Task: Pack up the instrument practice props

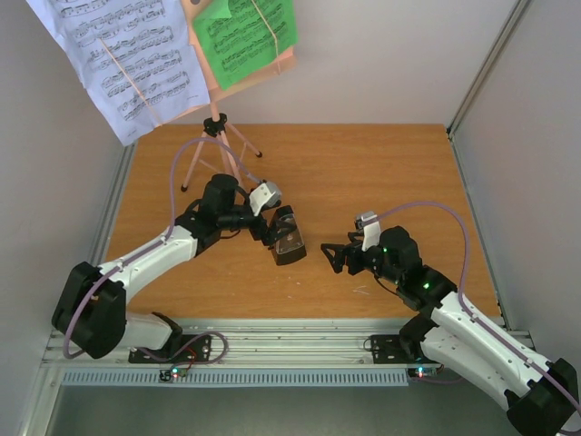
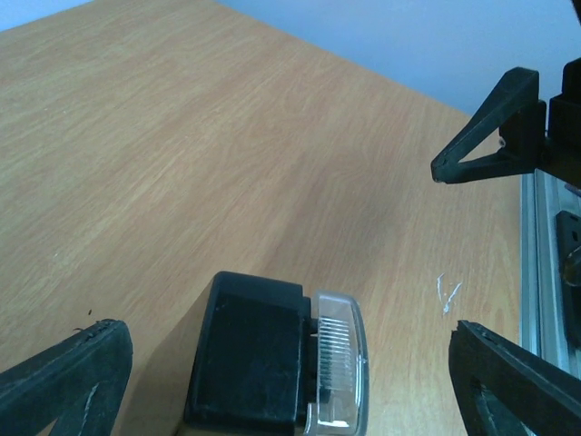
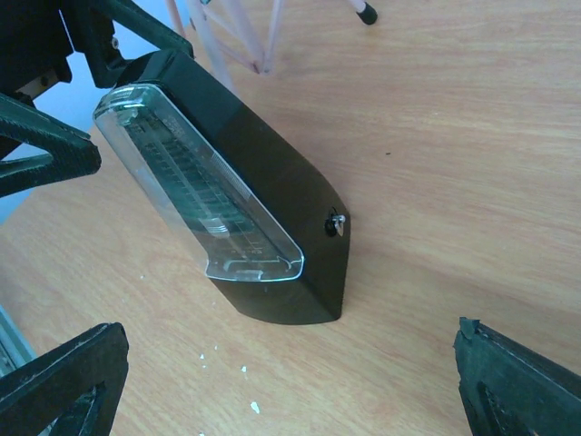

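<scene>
At the far left of the table (image 1: 381, 182), the pink music stand (image 1: 215, 124) stands on its tripod, with the white sheet (image 1: 118, 54) and green sheet (image 1: 245, 36) on its desk. Mid-table, left gripper (image 1: 280, 225) – jaws wide, straddling the black metronome (image 1: 290, 245), not touching. Right gripper (image 1: 332, 256) – jaws wide too, just beside it, facing the clear cover.

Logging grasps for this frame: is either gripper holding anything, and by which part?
Nothing is held. The left gripper is open, with its fingers either side of the metronome without touching it. The right gripper is open too, apart from it.
</scene>
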`<state>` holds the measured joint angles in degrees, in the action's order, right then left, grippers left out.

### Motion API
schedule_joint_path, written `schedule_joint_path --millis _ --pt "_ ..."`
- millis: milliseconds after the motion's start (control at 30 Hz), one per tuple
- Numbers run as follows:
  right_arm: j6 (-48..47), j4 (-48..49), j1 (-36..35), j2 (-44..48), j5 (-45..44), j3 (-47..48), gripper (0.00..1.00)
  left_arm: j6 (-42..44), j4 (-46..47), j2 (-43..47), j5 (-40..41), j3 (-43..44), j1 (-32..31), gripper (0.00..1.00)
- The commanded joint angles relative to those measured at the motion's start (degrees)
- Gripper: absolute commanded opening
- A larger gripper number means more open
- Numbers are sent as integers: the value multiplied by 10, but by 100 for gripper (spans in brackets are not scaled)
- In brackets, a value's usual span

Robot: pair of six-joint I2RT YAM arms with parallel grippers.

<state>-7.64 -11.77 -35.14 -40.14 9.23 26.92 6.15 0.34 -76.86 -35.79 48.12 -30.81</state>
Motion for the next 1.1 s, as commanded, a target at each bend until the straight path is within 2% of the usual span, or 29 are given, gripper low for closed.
schedule_joint_path --millis 0,200,667,900,1067 --pt "7 16 6 0 13 -7 99 30 15 -6 -1 4 1 93" --pt "9 18 7 -1 15 -9 98 40 18 -1 24 -3 -4 75" --pt "9 15 9 4 15 -9 99 70 -1 -4 80 -1 -23 53" --pt "9 11 12 8 14 -8 98 78 -1 -1 99 -3 -29 46" --pt "7 6 13 14 10 -8 99 74 2 8 139 -12 -39 46"
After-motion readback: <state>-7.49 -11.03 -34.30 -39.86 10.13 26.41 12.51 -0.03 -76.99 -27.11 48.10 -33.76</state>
